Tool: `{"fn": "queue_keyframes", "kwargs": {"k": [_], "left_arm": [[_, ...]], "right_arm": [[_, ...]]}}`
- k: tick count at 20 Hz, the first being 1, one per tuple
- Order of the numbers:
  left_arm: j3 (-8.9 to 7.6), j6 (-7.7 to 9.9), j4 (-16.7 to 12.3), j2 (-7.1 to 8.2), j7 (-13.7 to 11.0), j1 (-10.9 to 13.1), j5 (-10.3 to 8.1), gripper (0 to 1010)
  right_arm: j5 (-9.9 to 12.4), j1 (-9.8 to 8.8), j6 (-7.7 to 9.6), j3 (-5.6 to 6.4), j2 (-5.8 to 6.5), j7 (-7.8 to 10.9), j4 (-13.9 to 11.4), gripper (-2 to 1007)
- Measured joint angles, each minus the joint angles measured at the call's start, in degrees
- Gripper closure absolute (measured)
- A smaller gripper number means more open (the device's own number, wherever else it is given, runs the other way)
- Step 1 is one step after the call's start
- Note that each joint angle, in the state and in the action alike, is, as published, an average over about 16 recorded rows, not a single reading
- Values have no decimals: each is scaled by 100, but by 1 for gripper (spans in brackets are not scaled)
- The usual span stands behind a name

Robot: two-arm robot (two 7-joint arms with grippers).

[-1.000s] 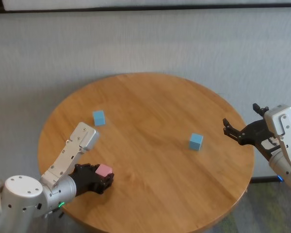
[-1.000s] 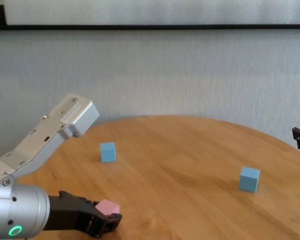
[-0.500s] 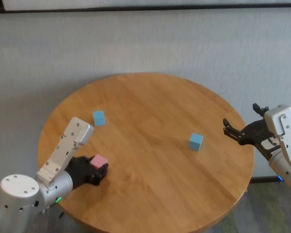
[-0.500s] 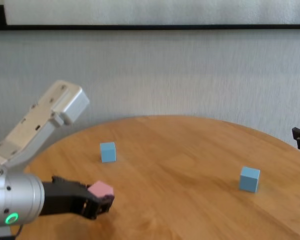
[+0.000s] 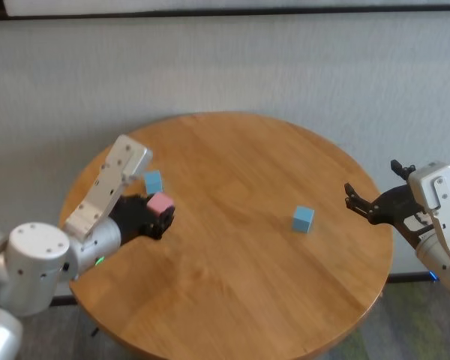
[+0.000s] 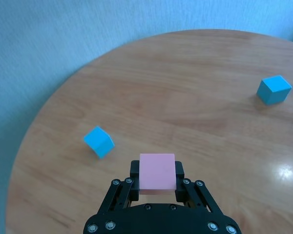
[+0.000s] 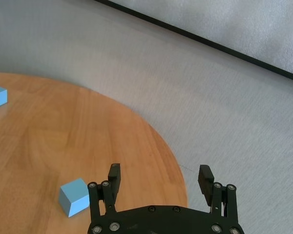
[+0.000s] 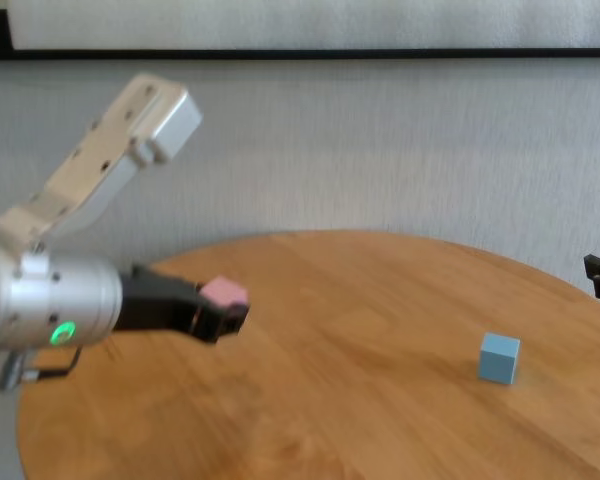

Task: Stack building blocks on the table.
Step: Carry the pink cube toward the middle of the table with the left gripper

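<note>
Left gripper [image 6: 157,183] fingers pinching pink block [image 6: 157,173]; right gripper [image 7: 159,183] spread, idle. Centre squarely over near blue block [image 6: 98,141], lower gently.

Pink cubes: one [image 5: 160,202], clear of the wood, over the tabletop's left part.
Light blue cubes: two, one [image 5: 153,181] near the tabletop's left edge, one [image 5: 302,218] toward its right edge.
Cubes in all: three.
Tabletops: one [image 5: 240,300], round, honey-brown wood.
Claws: two, left claw [image 5: 154,214] and right claw [image 5: 358,204].
</note>
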Motion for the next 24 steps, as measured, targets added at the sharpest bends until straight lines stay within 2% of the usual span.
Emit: {"fn": "queue_keyframes", "kwargs": {"k": [5, 9, 17, 24], "left_arm": [[140, -31, 291, -142, -131, -336, 161, 606], [275, -37, 525, -248, -251, -509, 273, 606], [494, -43, 935, -428, -444, -675, 449, 606], [571, -79, 1246, -561, -516, -803, 561, 606]], "right_arm": [[0, 0, 0, 0, 0, 0, 0, 0], [0, 0, 0, 0, 0, 0, 0, 0], [0, 0, 0, 0, 0, 0, 0, 0], [0, 0, 0, 0, 0, 0, 0, 0]]}}
